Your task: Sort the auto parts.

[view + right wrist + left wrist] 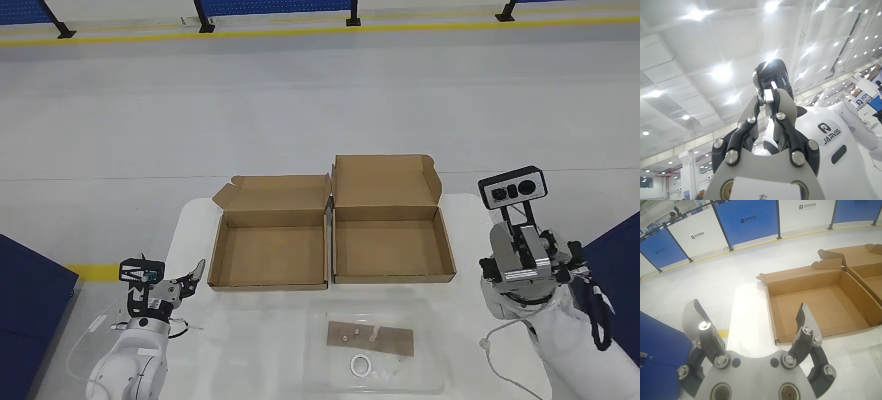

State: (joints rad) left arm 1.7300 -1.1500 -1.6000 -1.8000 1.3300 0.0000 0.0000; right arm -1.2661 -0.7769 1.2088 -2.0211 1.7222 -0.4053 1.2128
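Right claw [767,100], raised, clenched on what seems a small silver metal part [512,187]; right box [392,248] lies nearest it; left claw [749,306] released beside left box [268,250].

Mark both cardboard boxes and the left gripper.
left cardboard box [268,255]: top view, bare floor.
right cardboard box [390,248]: top view, bare floor.
left gripper [749,304]: left wrist view, midway between fingertips.

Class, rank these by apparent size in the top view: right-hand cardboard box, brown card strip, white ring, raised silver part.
Largest: right-hand cardboard box.
Next: brown card strip and silver part look alike; the part sits nearer the camera, so no ranking.
Smallest: white ring.
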